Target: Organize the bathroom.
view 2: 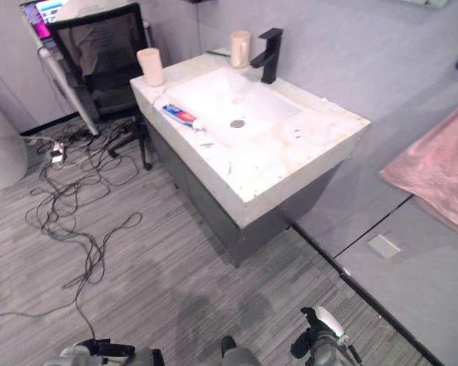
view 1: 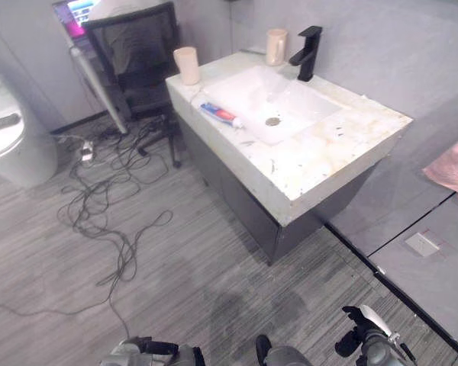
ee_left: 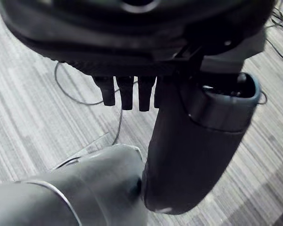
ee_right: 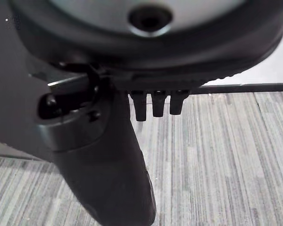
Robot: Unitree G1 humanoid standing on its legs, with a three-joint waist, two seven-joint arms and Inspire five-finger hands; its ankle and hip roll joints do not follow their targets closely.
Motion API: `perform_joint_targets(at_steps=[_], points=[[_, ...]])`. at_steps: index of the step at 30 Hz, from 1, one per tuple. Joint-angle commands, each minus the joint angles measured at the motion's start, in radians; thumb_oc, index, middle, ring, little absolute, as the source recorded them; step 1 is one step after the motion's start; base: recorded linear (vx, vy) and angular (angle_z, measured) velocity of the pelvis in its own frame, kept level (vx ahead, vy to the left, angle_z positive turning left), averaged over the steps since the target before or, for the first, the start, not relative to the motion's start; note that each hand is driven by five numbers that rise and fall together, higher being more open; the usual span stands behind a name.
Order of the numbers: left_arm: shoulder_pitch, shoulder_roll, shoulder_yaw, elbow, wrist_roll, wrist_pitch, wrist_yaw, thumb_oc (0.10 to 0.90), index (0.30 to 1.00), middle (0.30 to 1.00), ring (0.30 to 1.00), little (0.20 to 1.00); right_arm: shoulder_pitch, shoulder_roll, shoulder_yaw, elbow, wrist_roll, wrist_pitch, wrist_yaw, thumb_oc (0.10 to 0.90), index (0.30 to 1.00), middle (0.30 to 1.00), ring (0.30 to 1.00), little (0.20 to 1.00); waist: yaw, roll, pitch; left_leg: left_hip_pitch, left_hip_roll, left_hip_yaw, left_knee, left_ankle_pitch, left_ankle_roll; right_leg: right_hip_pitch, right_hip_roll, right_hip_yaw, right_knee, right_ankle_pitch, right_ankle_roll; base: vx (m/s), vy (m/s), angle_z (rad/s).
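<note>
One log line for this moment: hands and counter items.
left hand: open, idle | right hand: open, idle | toothpaste tube: beside basin | two cups: on counter

No text, number or sign can be read here. The toothpaste tube [view 1: 220, 115] at the left edge of the sink counter [view 1: 343, 145] has blue, red and white print, but its letters are too small to make out. The monitor [view 1: 76, 15] behind the office chair [view 1: 137, 53] shows bright coloured patches, and nothing on it can be read.
</note>
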Motion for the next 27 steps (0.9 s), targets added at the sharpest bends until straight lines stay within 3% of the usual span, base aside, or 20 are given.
perform_joint_targets(at_steps=[1,2,3,5,6,8,10,12,13,15,17,20,22,23,24,25,27], points=[[0.075,0.036,0.007,0.015,-0.084,0.046,0.007,0.800,0.900,0.900,0.900,0.900,-0.005,-0.046,0.046,-0.012,0.023,-0.009,-0.095,0.800,0.900,0.900,0.900,0.900,0.002,0.027,0.030,0.109,0.064,-0.076,-0.501,0.252,0.018,-0.047,-0.002,-0.012,0.063,-0.051,0.121,0.47,0.417,-0.93],[0.084,0.029,0.013,0.034,-0.103,0.044,0.013,0.800,0.900,0.900,0.900,0.900,-0.005,-0.043,0.051,-0.021,0.017,-0.001,-0.102,0.800,0.900,0.900,0.900,0.900,0.020,0.039,0.025,0.097,0.091,-0.113,-0.569,0.291,-0.004,-0.023,-0.014,-0.006,0.035,-0.063,0.141,0.52,0.428,-1.15],[0.090,0.026,0.015,0.039,-0.100,0.047,0.013,0.800,0.900,0.900,0.900,0.900,-0.002,-0.041,0.050,-0.026,0.022,0.004,-0.107,0.800,0.900,0.900,0.900,0.900,0.025,0.042,0.022,0.087,0.100,-0.117,-0.563,0.295,-0.008,-0.007,-0.023,-0.009,0.021,-0.068,0.148,0.57,0.415,-1.13],[0.121,0.018,0.042,0.081,-0.106,0.024,0.020,0.800,0.900,0.900,0.900,0.900,-0.013,-0.021,0.059,-0.030,-0.011,0.010,-0.110,0.800,0.900,0.900,0.900,0.900,0.059,0.034,0.005,0.109,0.087,-0.094,-0.526,0.206,-0.003,0.015,-0.098,-0.032,0.041,-0.089,0.188,0.52,0.426,-0.69],[0.125,0.018,0.048,0.084,-0.097,0.028,0.003,0.800,0.900,0.900,0.900,0.900,-0.018,-0.018,0.058,-0.028,-0.016,0.009,-0.110,0.800,0.900,0.900,0.900,0.900,0.063,0.033,0.002,0.107,0.079,-0.098,-0.507,0.194,-0.002,0.010,-0.105,-0.030,0.044,-0.084,0.191,0.32,0.427,-1.09],[0.128,0.028,0.068,0.094,-0.074,0.024,-0.009,0.800,0.900,0.900,0.900,0.900,-0.040,-0.009,0.054,-0.042,-0.010,0.020,-0.115,0.800,0.900,0.900,0.900,0.900,0.079,0.018,0.003,0.092,0.029,-0.029,-0.445,0.127,0.021,0.024,-0.164,-0.009,0.047,-0.068,0.218,0.22,0.382,-1.41],[0.127,0.032,0.063,0.098,-0.047,0.015,-0.019,0.800,0.900,0.900,0.900,0.900,-0.037,-0.008,0.040,-0.051,0.013,0.030,-0.124,0.800,0.900,0.900,0.900,0.900,0.077,0.016,0.007,0.083,0.009,0.010,-0.414,0.096,0.033,0.017,-0.189,-0.009,0.060,-0.049,0.214,0.21,0.317,-0.94],[0.135,0.043,0.028,0.098,-0.016,0.004,-0.033,0.800,0.900,0.900,0.900,0.900,-0.017,-0.014,0.008,-0.059,-0.015,0.024,-0.120,0.800,0.900,0.900,0.900,0.900,0.075,0.021,0.024,0.140,-0.056,0.065,-0.426,0.017,0.084,-0.062,-0.277,0.039,0.200,0.142,0.178,0.40,0.585,-0.39],[0.134,0.049,0.020,0.096,-0.038,0.011,-0.026,0.800,0.900,0.900,0.900,0.900,-0.011,-0.022,0.004,-0.060,-0.025,0.020,-0.110,0.800,0.900,0.900,0.900,0.900,0.067,0.034,0.037,0.179,-0.066,0.083,-0.445,0.000,0.091,-0.115,-0.291,0.051,0.236,0.177,0.167,0.34,0.490,-0.18],[0.134,0.052,0.020,0.094,-0.049,0.012,-0.024,0.800,0.900,0.900,0.900,0.900,-0.007,-0.026,0.002,-0.062,-0.028,0.024,-0.106,0.800,0.900,0.900,0.900,0.900,0.063,0.040,0.044,0.199,-0.067,0.093,-0.456,-0.006,0.092,-0.143,-0.293,0.059,0.252,0.185,0.162,0.22,0.259,-0.66],[0.093,0.078,0.028,0.098,-0.013,0.014,-0.042,0.800,0.900,0.900,0.900,0.900,-0.001,-0.020,-0.009,-0.021,0.008,0.034,-0.118,0.800,0.900,0.900,0.900,0.900,0.021,0.026,0.063,0.257,-0.109,0.130,-0.487,-0.021,0.107,-0.146,-0.194,0.017,0.082,0.134,0.189,0.36,0.249,-0.55],[0.070,0.077,0.033,0.083,0.024,0.020,-0.039,0.800,0.900,0.900,0.900,0.900,0.016,-0.014,-0.032,0.003,0.023,0.025,-0.126,0.800,0.900,0.900,0.900,0.900,-0.007,0.004,0.062,0.268,-0.159,0.169,-0.498,-0.038,0.124,-0.140,-0.139,-0.031,-0.059,0.164,0.230,0.26,0.084,0.02],[0.061,0.068,0.028,0.061,0.025,0.032,-0.020,0.800,0.900,0.900,0.900,0.900,0.025,-0.011,-0.049,0.012,0.030,0.018,-0.124,0.800,0.900,0.900,0.900,0.900,-0.016,-0.009,0.058,0.286,-0.191,0.200,-0.521,-0.041,0.123,-0.158,-0.086,-0.121,-0.063,0.167,0.238,0.31,0.098,0.12],[0.061,0.065,0.025,0.052,0.012,0.034,-0.010,0.800,0.900,0.900,0.900,0.900,0.029,-0.011,-0.054,0.007,0.017,0.014,-0.117,0.800,0.900,0.900,0.900,0.900,-0.016,0.000,0.063,0.313,-0.193,0.200,-0.542,-0.052,0.113,-0.169,-0.057,-0.168,-0.005,0.120,0.239,0.29,0.142,-0.06],[0.056,0.066,0.016,0.043,-0.024,0.039,0.003,0.800,0.900,0.900,0.900,0.900,0.019,-0.018,-0.053,0.010,0.011,-0.001,-0.112,0.800,0.900,0.900,0.900,0.900,-0.010,0.000,0.069,0.333,-0.204,0.215,-0.557,-0.046,0.106,-0.171,-0.031,-0.230,0.024,0.095,0.227,0.38,0.165,-0.29],[0.040,0.053,0.013,0.041,-0.069,0.046,0.036,0.800,0.900,0.900,0.900,0.900,0.011,-0.028,-0.062,0.004,-0.005,-0.020,-0.102,0.800,0.900,0.900,0.900,0.900,-0.012,0.002,0.067,0.339,-0.234,0.222,-0.534,-0.062,0.103,-0.175,0.009,-0.247,0.047,0.064,0.199,0.20,0.078,-0.52],[0.029,0.044,0.015,0.049,-0.079,0.036,0.058,0.800,0.900,0.900,0.900,0.900,0.023,-0.033,-0.076,0.003,0.021,-0.033,-0.111,0.800,0.900,0.900,0.900,0.900,-0.018,0.002,0.056,0.313,-0.257,0.221,-0.471,-0.074,0.105,-0.192,0.023,-0.238,0.067,0.059,0.164,0.19,-0.026,-1.33]])
